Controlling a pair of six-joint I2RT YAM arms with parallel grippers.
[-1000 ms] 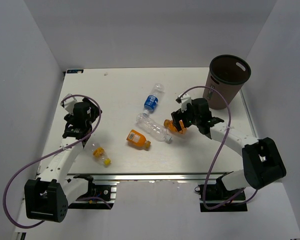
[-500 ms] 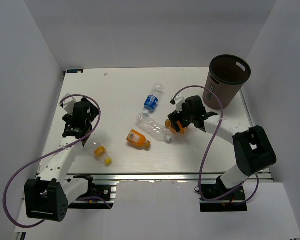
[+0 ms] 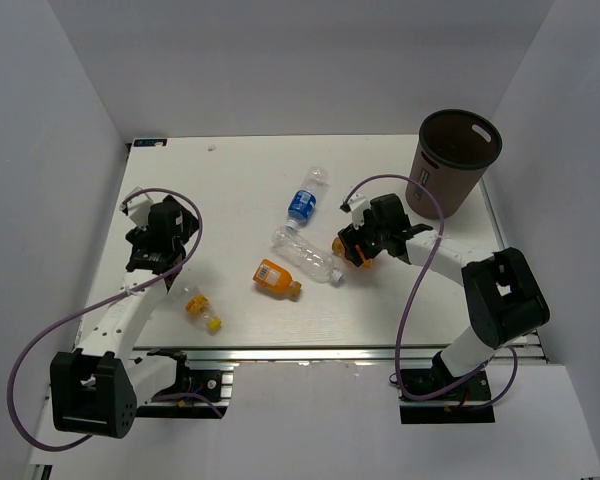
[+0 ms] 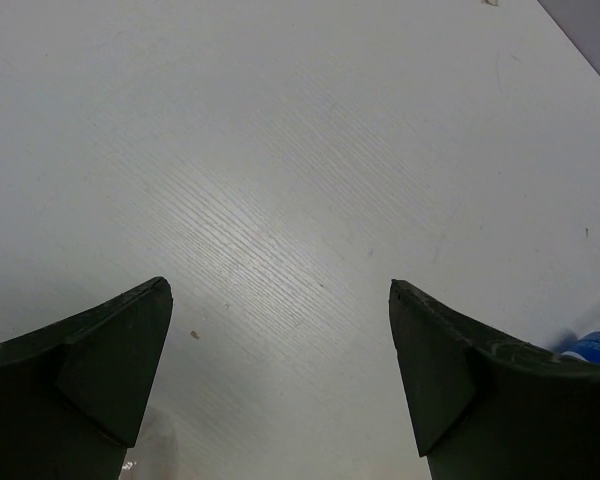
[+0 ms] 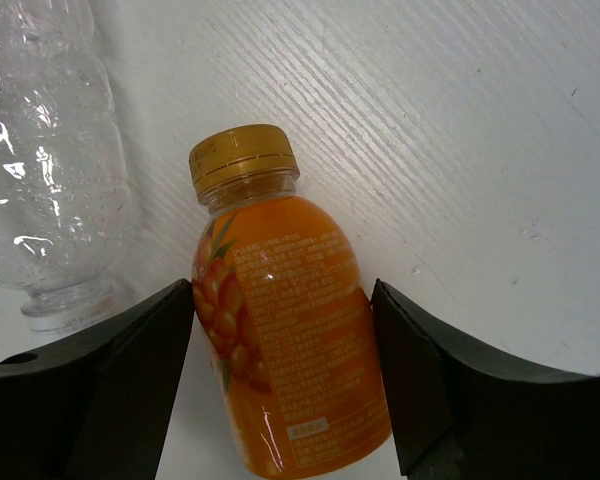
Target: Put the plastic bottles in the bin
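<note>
While lying on its side on the flat white wooden table, pinched by the right gripper — a small plastic bottle full of orange drink, with a gold cap. Squeezed from both sides by the two dark fingers, cap pointing away from the wrist. Not lifted; flat on the wood.

Just beside it, toward the middle of the table: a bigger clear plastic bottle with a bumpy body, also on its side, its neck close to one finger. Touching the orange one or not — cannot tell.

A little nearer the front edge: a second orange-filled plastic bottle, lying down. Farther back: a clear plastic bottle with a blue label, lying down as well. Over on the left side, near the front: a tiny plastic bottle with a yellow cap.

At the far right corner: the tall dark-brown round bin, standing up, with slot holes near the rim. Near the right gripper, apart from every bottle.

As for the left gripper: spread wide, only bare white table between its fingers. Hanging over the left side, just behind the tiny bottle.
</note>
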